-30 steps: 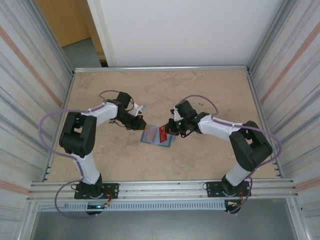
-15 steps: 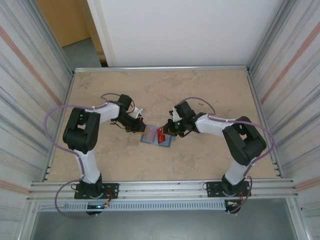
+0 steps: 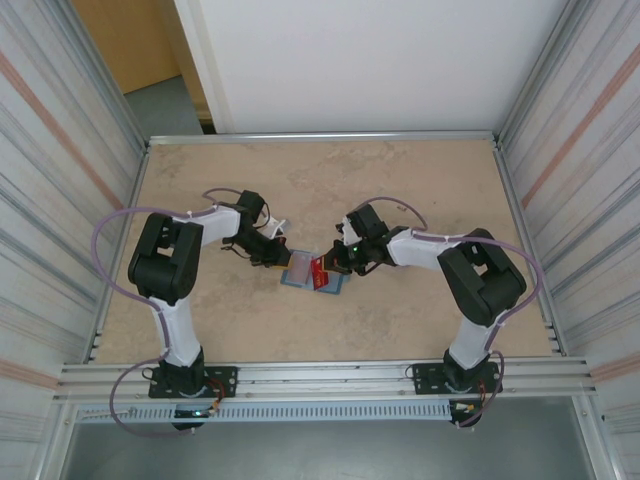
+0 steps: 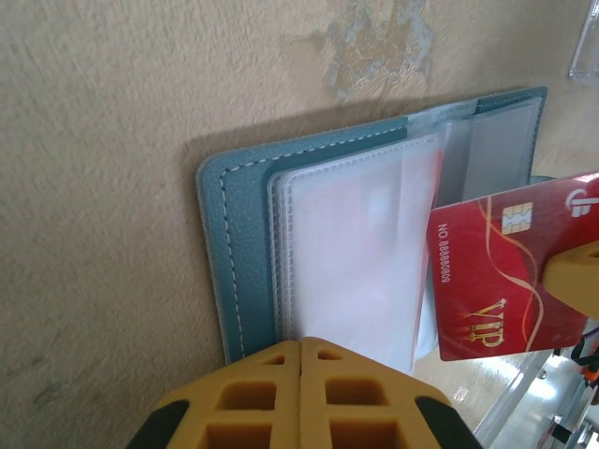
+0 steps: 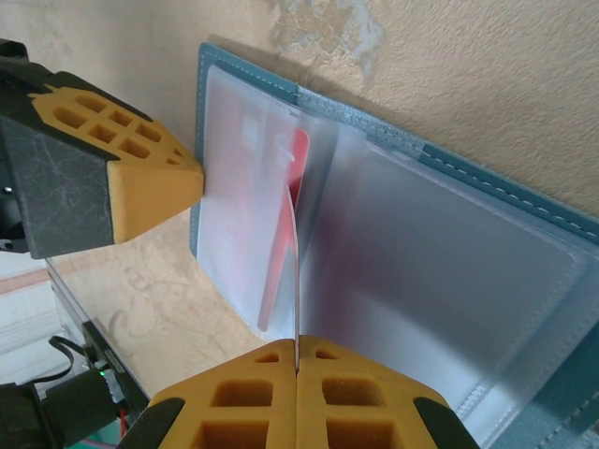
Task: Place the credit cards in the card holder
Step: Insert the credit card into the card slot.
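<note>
Red credit card point(image 4: 505, 281), pinched in the right gripper point(image 5: 298, 367), hovers over the open card holder point(image 4: 239, 253), whose edge the clenched left gripper point(image 4: 301, 374) pins; angling it into a clear sleeve point(image 4: 356, 253) seems next.

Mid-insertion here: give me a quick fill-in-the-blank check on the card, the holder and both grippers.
The right gripper is shut on a ___ card marked VIP.
The card holder lies ___ on the table, its clear sleeves showing.
The left gripper has its jaws ___, at the holder's edge.
Missing words: red; open; shut.
</note>
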### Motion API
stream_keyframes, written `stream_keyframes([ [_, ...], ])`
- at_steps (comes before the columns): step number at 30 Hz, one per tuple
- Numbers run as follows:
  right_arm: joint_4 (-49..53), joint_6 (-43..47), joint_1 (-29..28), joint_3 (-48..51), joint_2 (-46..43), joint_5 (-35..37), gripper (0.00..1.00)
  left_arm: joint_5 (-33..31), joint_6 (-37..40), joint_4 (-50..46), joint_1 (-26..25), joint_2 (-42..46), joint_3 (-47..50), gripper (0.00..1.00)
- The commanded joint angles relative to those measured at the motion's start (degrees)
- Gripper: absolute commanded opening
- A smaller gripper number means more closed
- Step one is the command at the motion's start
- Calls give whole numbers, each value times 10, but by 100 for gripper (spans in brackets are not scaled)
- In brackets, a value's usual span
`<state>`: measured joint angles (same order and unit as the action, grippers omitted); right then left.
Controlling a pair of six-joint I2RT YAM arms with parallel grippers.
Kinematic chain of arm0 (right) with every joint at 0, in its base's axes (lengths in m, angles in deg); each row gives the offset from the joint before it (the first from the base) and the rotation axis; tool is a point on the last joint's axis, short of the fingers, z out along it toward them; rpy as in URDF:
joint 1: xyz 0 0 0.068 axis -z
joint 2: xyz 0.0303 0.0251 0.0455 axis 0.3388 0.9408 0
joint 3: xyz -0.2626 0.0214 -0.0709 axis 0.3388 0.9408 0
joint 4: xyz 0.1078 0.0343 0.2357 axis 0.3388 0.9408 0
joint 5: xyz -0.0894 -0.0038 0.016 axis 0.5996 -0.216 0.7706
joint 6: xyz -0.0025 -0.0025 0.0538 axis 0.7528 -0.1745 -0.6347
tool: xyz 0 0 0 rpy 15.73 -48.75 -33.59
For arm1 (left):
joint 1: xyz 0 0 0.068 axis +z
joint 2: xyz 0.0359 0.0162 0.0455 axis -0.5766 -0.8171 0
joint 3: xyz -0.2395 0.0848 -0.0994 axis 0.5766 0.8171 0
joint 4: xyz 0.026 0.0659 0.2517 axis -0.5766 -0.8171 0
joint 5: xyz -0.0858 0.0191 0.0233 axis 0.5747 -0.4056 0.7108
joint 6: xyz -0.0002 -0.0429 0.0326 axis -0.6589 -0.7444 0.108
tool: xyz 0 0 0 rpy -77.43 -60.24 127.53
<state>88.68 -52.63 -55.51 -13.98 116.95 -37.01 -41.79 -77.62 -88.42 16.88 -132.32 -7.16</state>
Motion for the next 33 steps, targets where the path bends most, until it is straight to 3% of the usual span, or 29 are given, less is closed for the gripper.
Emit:
stream_keyframes([
  [1,-5,-15,-8,-2,11,-10,0,-14,14,-17,5,-9,3,0],
  [11,-13,-19,-7,1,23,5,0,-12,14,-19,5,-11,3,0],
  [33,3,-72,-30,4,52,127,0,-7,2,-12,-7,-13,14,0],
])
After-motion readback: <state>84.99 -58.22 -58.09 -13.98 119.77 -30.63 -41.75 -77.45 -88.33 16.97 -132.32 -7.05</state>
